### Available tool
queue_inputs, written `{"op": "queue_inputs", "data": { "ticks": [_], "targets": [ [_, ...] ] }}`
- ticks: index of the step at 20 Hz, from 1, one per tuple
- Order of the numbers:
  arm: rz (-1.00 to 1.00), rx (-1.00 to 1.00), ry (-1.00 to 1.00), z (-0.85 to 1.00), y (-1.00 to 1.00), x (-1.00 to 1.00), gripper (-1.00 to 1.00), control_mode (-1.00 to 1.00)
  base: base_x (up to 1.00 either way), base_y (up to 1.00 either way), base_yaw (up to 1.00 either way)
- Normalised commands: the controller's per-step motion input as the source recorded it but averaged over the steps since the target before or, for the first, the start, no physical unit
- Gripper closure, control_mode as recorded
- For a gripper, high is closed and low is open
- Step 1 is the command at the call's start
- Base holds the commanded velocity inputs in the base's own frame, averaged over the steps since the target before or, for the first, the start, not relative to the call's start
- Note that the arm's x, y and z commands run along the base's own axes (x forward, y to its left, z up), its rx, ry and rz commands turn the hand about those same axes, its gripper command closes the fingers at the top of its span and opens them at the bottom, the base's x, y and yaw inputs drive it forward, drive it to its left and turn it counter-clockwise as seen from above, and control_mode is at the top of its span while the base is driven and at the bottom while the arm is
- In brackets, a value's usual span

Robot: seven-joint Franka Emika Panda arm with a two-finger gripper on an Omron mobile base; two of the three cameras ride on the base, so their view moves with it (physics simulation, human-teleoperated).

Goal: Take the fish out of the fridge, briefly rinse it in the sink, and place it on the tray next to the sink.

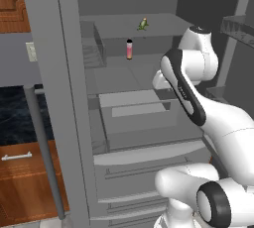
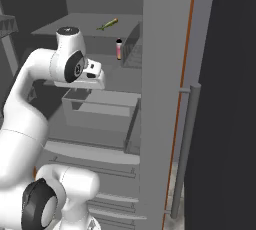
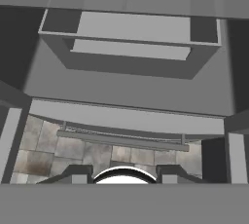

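Green fish lies on top shelf in open fridge, pink bottle below; our gripper hangs over drawer, fingers apart

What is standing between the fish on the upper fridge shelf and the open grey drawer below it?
The pink bottle stands upright on the shelf between the fish above and the open drawer below. Both base views show this.
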Motion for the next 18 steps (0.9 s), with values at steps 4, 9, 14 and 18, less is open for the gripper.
{"op": "queue_inputs", "data": {
  "ticks": [4,9,14,18],
  "targets": [
    [0.00,0.01,0.00,-0.03,0.00,0.01,-1.00,-1.00,0.00,0.00,0.00],
    [0.00,0.01,0.00,0.00,0.00,0.00,-1.00,-1.00,0.00,0.00,0.00],
    [0.00,0.05,-0.22,0.21,0.00,-0.18,-1.00,-1.00,0.00,0.00,0.00],
    [-0.02,0.13,-0.40,0.79,-0.02,-0.18,-1.00,-1.00,0.00,0.00,0.00]
  ]
}}
